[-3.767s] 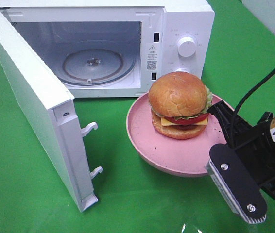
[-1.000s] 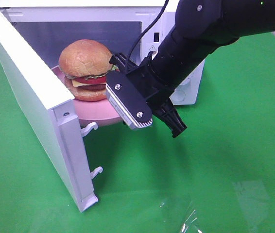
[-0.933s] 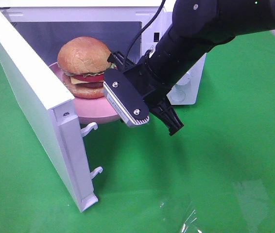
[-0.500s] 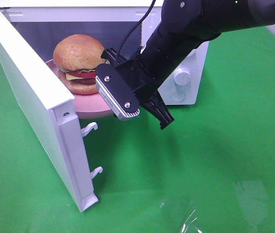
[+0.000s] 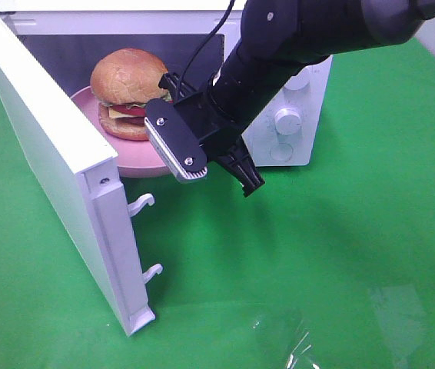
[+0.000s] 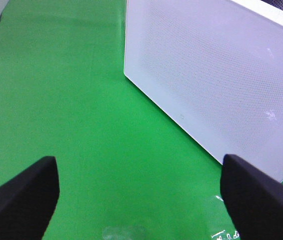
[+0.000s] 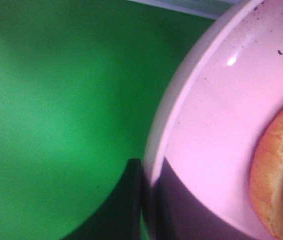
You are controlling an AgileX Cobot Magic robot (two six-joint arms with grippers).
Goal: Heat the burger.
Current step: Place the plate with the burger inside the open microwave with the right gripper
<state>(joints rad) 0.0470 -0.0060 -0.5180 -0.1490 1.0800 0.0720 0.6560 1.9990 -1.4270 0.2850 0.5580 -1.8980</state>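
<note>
R gripper (image 5: 170,91) jaws clamped on rim of pink plate (image 5: 137,165), burger (image 5: 129,92) sitting on it, plate partway into microwave (image 5: 290,115) mouth, beside its open door (image 5: 56,154). L gripper (image 6: 141,192) jaws wide apart, empty, outside the microwave door. Risks, prob: one-sided rim grip lets plate tilt & burger slide; plate or arm may clip microwave frame.

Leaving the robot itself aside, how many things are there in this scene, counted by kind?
microwave: 1
burger: 1
plate: 1
Total: 3
</note>
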